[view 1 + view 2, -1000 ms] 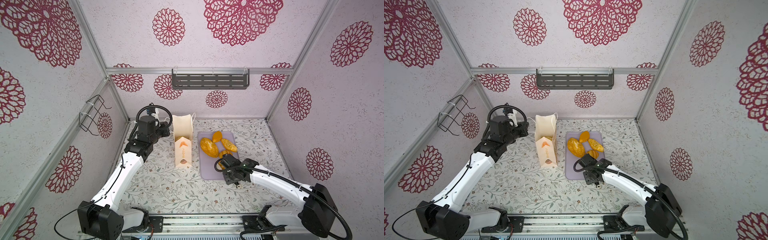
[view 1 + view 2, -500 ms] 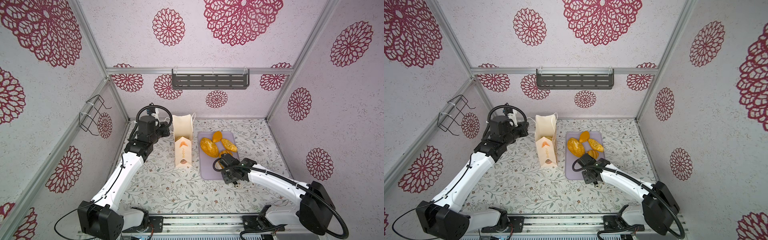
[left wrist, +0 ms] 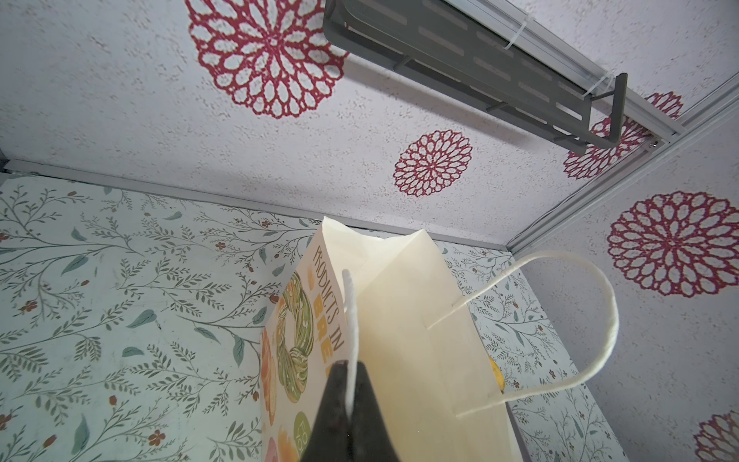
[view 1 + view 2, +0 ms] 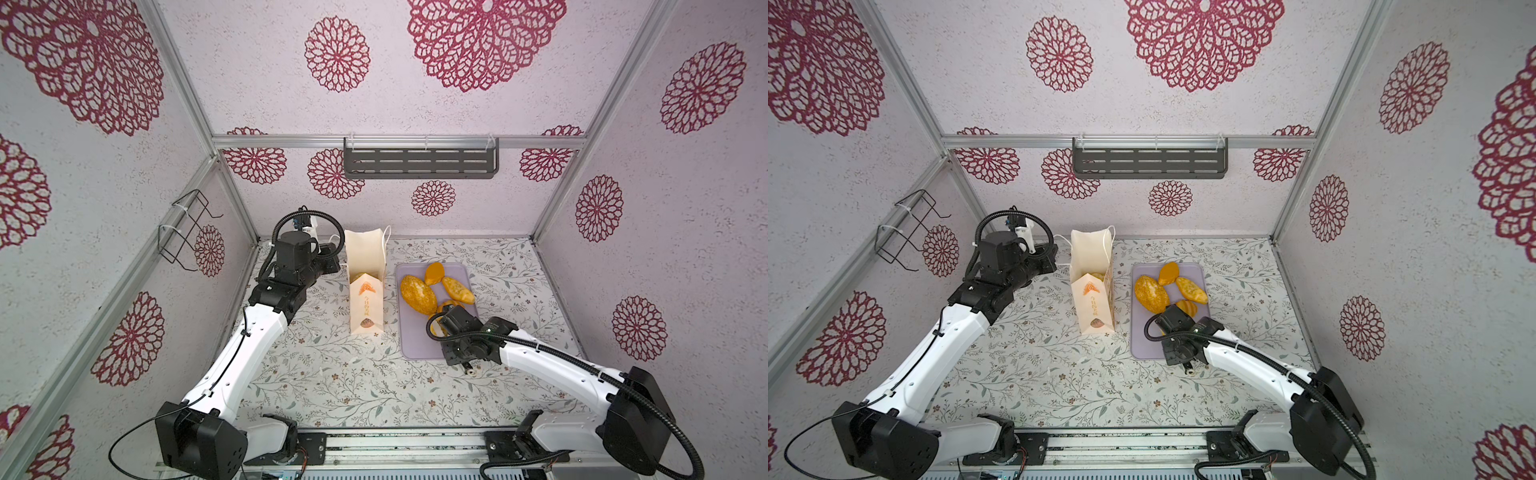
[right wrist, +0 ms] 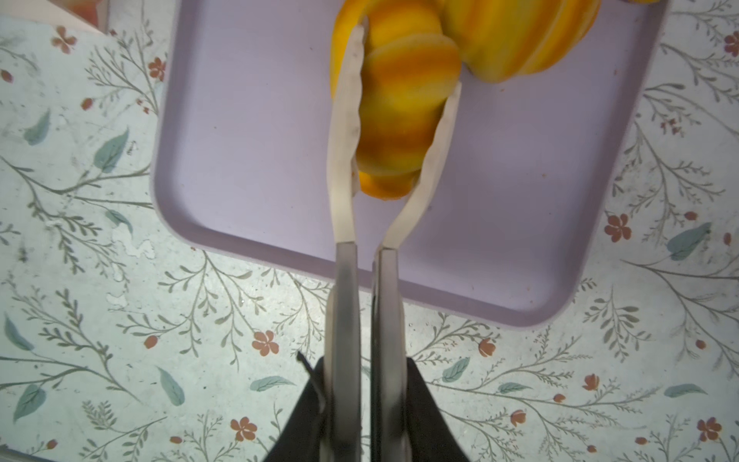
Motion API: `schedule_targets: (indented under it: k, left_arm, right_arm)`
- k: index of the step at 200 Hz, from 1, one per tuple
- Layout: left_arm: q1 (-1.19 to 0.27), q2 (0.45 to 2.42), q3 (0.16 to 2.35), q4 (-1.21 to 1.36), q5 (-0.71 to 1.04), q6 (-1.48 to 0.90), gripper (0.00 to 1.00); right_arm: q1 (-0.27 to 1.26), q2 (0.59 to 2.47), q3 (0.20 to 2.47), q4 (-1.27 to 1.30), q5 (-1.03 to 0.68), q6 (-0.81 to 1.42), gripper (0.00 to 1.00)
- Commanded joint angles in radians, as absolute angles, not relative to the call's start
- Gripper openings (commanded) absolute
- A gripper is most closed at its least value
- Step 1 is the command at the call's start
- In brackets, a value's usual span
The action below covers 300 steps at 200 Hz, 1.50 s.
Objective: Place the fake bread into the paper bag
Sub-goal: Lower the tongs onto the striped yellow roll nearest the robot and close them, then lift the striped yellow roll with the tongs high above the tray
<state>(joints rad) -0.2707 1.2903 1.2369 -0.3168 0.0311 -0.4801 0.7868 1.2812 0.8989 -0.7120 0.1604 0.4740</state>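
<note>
- Squeezing the right claw (image 5: pixel 408 56) around a ribbed roll (image 5: pixel 400 120), with the white fingers (image 5: pixel 344 140) bowing against both flanks, over the near half of the lilac tray (image 5: pixel 260 160).
- Pinching the left claw (image 3: pixel 350 366) tight on the white cord handle (image 3: pixel 352 312) of the paper bag (image 4: pixel 365 299), which is standing upright on the floral surface (image 4: pixel 332 374) just left of the tray.
- Leaving the large oval loaf (image 4: pixel 417 294) and two smaller ovals (image 4: pixel 457 289) lying on the far half of the tray, with a second ribbed roll (image 5: pixel 520 36) touching the clamped one and a pale bread (image 4: pixel 358 276) apparently sitting inside the bag's mouth.
- Doing this step well probably means:
  - Lifting straight up first, to avoid dragging the touching neighbour.
  - Moving slowly, since the glossy, tapering roll is likely to slide out of bending fingers.
  - Carrying it left until it is hanging over the narrow mouth.
  - Turning its long axis along the opening.
  - Lowering it past the rim before letting go.
  - Tugging the handle gently left meanwhile, so the mouth stays spread without tipping the tall bag.
- Comparing with a second ago:
  - Closing the right claw's fingers from apart down onto the roll.
  - Shifting the right wrist slightly farther over the tray.
  - Keeping the left arm, the bag, the loaf and the ovals where they were.
</note>
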Motion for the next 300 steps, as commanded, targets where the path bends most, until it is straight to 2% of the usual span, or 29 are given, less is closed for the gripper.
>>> schedule_targets:
  k: [1,131,227,300]
  left_arm:
    - [-0.278,1.275,1.236,-0.295,0.029,-0.474,0.00]
    - [-0.276,1.262,1.215,-0.257,0.066,-0.520,0.00]
    - [-0.274,1.250,1.219,-0.268,0.050,-0.510,0.00]
    - [-0.273,1.253,1.230,-0.280,0.063,-0.507,0.00]
  right_arm:
    - [0.782,1.224,0.899,-0.681,0.152,0.542,0.27]
    - [0.784,0.981,0.819,-0.574,0.141,0.720,0.26]
    - [0.784,0.954,0.836,-0.532,0.163,0.661,0.24]
    - [0.784,1.029,0.986,-0.568,0.200,0.559,0.23]
